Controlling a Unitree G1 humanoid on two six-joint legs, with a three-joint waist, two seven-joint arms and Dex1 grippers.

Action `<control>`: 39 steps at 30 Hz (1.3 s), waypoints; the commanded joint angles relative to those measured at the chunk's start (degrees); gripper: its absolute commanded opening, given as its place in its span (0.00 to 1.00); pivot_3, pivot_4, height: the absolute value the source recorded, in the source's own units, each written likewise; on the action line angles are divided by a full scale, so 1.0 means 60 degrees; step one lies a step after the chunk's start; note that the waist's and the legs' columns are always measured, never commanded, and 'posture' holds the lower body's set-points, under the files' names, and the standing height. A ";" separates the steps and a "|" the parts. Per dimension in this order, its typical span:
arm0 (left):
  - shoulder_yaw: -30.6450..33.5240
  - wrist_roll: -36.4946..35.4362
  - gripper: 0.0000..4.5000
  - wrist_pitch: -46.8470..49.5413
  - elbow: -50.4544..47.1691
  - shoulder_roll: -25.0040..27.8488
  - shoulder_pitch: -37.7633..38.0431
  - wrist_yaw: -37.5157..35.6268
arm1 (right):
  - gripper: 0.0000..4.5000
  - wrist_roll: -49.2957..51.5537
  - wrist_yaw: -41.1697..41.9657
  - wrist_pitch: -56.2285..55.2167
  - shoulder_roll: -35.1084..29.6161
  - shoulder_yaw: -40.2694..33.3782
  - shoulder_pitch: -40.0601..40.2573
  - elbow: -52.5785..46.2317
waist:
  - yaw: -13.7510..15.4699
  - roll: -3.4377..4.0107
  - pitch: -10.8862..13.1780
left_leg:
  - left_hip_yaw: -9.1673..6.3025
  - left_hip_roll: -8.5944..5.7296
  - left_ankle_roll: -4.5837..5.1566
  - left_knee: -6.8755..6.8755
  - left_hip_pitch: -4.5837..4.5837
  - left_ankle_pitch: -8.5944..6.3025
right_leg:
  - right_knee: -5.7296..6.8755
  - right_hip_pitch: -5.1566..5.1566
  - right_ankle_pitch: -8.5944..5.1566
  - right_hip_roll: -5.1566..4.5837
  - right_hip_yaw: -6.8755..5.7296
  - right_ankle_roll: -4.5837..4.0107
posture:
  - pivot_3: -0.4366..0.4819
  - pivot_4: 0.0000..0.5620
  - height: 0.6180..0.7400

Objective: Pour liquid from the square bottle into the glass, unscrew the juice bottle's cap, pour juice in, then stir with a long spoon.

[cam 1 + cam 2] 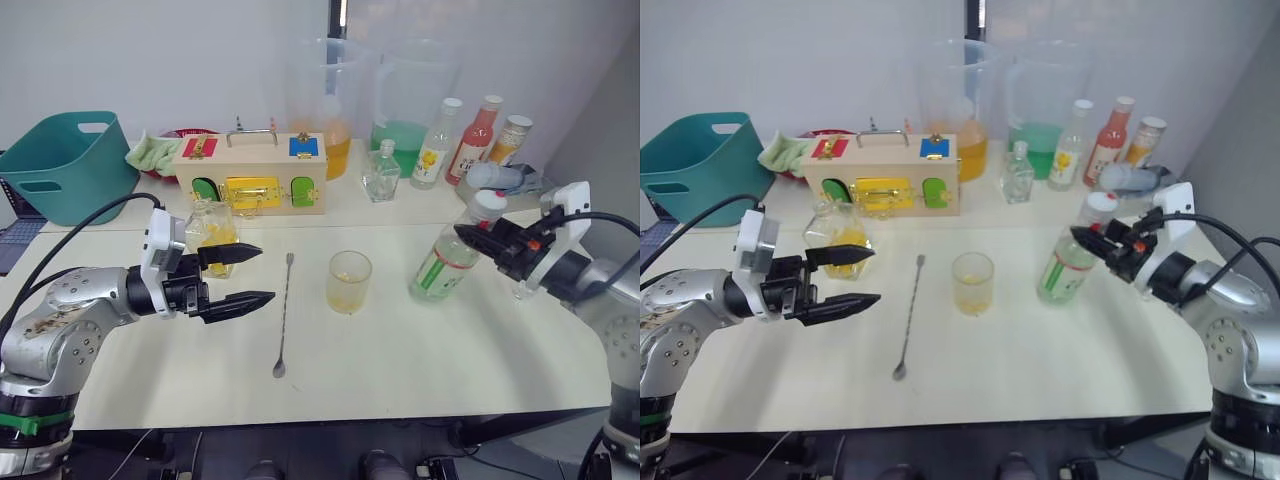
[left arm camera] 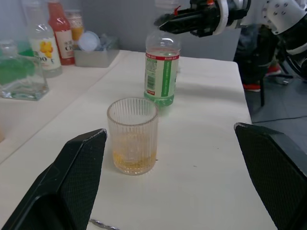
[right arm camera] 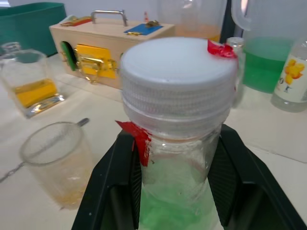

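Pale yellow liquid is seen at the bottom of the glass (image 1: 349, 281), which stands mid-tabletop (image 1: 420, 350) and serves as the landmark here. In the head views, the long spoon (image 1: 284, 315) lies just left of the glass; the square bottle (image 1: 210, 228), part full of yellow liquid (image 1: 213, 236), stands further left and a little behind. The left pincer (image 1: 252, 274) hovers left of the spoon, released and empty, its fingers spread. Right of the glass stands the juice bottle (image 1: 449, 254), with the right pincer (image 1: 470, 238) at its neck.

In the left wrist view, the glass is framed between the spread black fingers (image 2: 67, 182), and the juice bottle (image 2: 162, 67) is seen beyond it with the right pincer (image 2: 165, 21) at its top.

In the right wrist view, the cap (image 3: 178, 84) is seen close up, still seated, and the neck below it is flanked by the fingers on both sides.

The step in hand is judged to be bringing the juice bottle to the glass. The bottle should later be steadied at the body while the cap is turned squarely, so that it is not tipped toward the glass.

The right fingers actually press the neck. The juice level is partly masked by the label.
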 commanded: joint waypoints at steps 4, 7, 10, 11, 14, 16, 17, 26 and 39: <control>-0.0415 0.0294 1.00 -0.0349 0.0394 -0.0304 -0.0701 -0.0597 | 0.30 0.2106 -0.1105 0.0583 0.0620 0.0223 0.1077 -0.3135 | 0.0000 -0.0005 -0.0002 | 0.0001 0.0004 0.0002 0.0005 0.0003 0.0001 | 0.0001 0.0004 0.0000 0.0005 0.0004 0.0000 | 0.48 0.27 1.00; -0.0475 0.0394 1.00 -0.0343 0.0360 -0.0439 -0.0779 -0.0631 | 0.30 0.2581 -0.1625 0.0539 0.0882 0.0513 0.1523 -0.3840 | 0.0005 -0.0006 -0.0002 | -0.0009 0.0003 0.0005 0.0007 -0.0001 0.0004 | 0.0005 0.0006 0.0000 0.0005 -0.0001 0.0000 | 0.48 0.27 1.00; -0.0514 0.0426 1.00 -0.0273 0.0222 -0.0479 -0.0689 -0.0681 | 0.30 0.2420 -0.2123 0.0332 0.1125 0.1207 0.1499 -0.4017 | -0.0001 -0.0012 -0.0003 | -0.0004 0.0002 0.0005 0.0018 -0.0002 0.0004 | 0.0000 0.0010 0.0000 0.0002 0.0000 0.0000 | 0.48 0.27 1.00; -0.0540 0.0435 1.00 -0.0246 0.0183 -0.0432 -0.0619 -0.0776 | 0.30 0.2043 -0.2099 0.0216 0.1113 0.1686 0.1465 -0.4062 | -0.0003 -0.0013 -0.0003 | -0.0005 0.0003 0.0005 0.0018 0.0006 0.0005 | 0.0000 0.0016 0.0000 0.0003 0.0000 0.0000 | 0.48 0.27 1.00; -0.0539 0.0434 1.00 -0.0173 0.0069 -0.0287 -0.0473 -0.0983 | 0.30 0.1537 -0.1930 -0.0016 0.1002 0.2365 0.1368 -0.4030 | -0.0012 -0.0012 -0.0002 | -0.0007 0.0004 0.0010 0.0016 0.0008 0.0012 | 0.0000 0.0012 -0.0002 0.0009 0.0000 0.0000 | 0.48 0.27 1.00; -0.0474 0.0394 1.00 -0.0105 -0.0023 -0.0224 -0.0403 -0.1008 | 0.30 0.1313 -0.1815 -0.0154 0.0945 0.2682 0.1337 -0.4001 | -0.0006 -0.0013 -0.0003 | -0.0009 0.0005 0.0011 0.0016 0.0006 0.0013 | 0.0003 0.0010 -0.0002 0.0010 0.0000 -0.0001 | 0.48 0.27 1.00; -0.0460 0.0386 1.00 -0.0091 -0.0033 -0.0214 -0.0395 -0.1010 | 0.30 0.1227 -0.1784 -0.0214 0.0925 0.2782 0.1337 -0.3989 | -0.0006 -0.0013 -0.0003 | -0.0009 0.0005 0.0011 0.0016 0.0005 0.0013 | 0.0002 0.0010 -0.0002 0.0009 0.0000 -0.0001 | 0.48 0.27 1.00; -0.0167 0.0487 1.00 -0.0155 -0.0131 0.0231 0.0113 -0.1046 | 0.54 -0.0378 -0.0984 -0.1072 0.0761 0.4325 0.1313 -0.3466 | -0.0029 -0.0018 -0.0006 | -0.0007 0.0010 0.0013 0.0016 0.0027 0.0015 | 0.0002 0.0020 -0.0003 0.0017 0.0002 -0.0003 | 0.48 0.27 1.00; 0.0074 0.0335 1.00 0.0089 -0.0514 0.0328 0.0413 -0.0767 | 0.99 0.0005 0.3756 -0.2142 -0.1522 0.3227 0.0607 -0.0855 | 0.0045 -0.0025 -0.0002 | -0.0005 0.0010 0.0019 0.0019 0.0019 0.0026 | -0.0004 0.0024 -0.0001 0.0015 0.0001 -0.0005 | 0.48 0.27 1.00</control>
